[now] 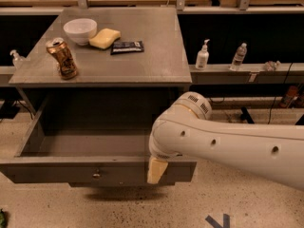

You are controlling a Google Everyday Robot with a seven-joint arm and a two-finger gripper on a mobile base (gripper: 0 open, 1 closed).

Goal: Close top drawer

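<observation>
The top drawer (71,172) is a wide, deep grey metal drawer, pulled far out from under the grey table top (156,56). Its flat front panel faces me, with a small round knob (96,174) at centre. The inside looks empty. My gripper (156,170) hangs at the end of the white arm (228,144), right at the front panel, right of the knob. Only one cream-coloured finger (156,169) shows, overlapping the panel's top edge.
On the table top stand a tilted drink can (62,59), a white bowl (80,30), a yellow sponge (105,38) and a dark packet (127,47). Bottles (203,55) stand on a low shelf at the right. Speckled floor lies in front.
</observation>
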